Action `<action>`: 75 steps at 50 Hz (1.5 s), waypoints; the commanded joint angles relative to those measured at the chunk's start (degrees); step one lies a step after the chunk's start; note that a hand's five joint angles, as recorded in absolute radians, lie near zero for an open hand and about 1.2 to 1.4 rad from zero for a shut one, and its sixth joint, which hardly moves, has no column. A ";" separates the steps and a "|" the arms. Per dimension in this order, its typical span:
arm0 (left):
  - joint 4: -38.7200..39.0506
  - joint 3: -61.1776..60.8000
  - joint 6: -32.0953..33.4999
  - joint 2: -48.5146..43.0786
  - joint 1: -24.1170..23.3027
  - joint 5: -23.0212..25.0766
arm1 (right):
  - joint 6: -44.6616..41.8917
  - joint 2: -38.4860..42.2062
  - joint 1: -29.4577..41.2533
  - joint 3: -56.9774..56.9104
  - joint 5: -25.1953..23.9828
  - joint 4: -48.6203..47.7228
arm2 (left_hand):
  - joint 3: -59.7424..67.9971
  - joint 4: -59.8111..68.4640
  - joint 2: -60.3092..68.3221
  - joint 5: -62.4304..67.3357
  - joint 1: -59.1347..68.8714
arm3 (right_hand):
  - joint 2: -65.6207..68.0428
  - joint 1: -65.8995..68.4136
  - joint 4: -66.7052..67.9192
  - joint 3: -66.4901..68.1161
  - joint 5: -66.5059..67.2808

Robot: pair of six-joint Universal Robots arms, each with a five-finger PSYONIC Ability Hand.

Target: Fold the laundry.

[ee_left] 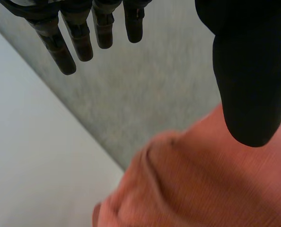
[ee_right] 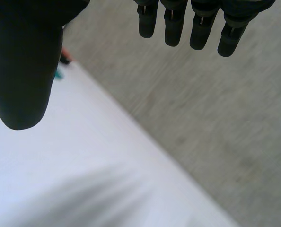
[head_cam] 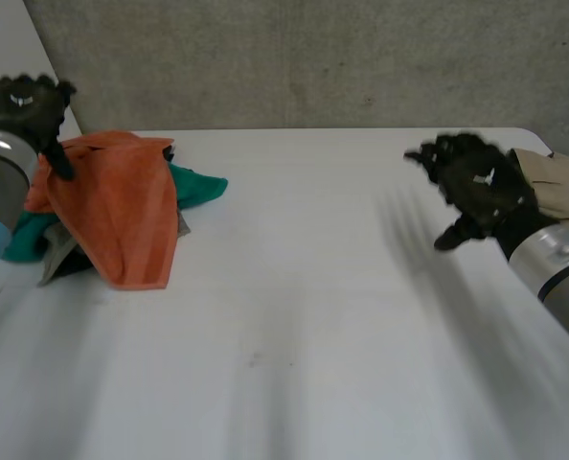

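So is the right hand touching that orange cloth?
Apart: the head view shows bare table between the right hand and the orange cloth.

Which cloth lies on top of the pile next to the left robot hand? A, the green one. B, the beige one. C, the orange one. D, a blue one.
C: in the head view the orange cloth lies over the green cloth, right beside the left robot hand.
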 commanded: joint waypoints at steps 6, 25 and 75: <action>7.70 10.15 0.11 -17.13 4.33 2.39 | -6.09 4.03 1.16 1.02 4.61 1.66 | 67.90 68.17 69.12 67.19 70.25 | -2.03 -2.73 -2.13 -1.86 -2.30; 7.97 4.96 -23.17 14.16 -17.89 0.81 | 1.82 -1.51 0.28 1.11 6.55 1.57 | 67.90 68.17 69.12 67.19 70.25 | -2.03 -2.73 -2.13 -1.86 -2.30; 0.66 -37.22 -12.38 19.09 -13.61 8.01 | 12.19 -3.27 11.00 -0.13 10.15 32.69 | 3.15 3.42 4.37 2.44 5.50 | -2.03 -2.73 -2.13 -1.86 -2.30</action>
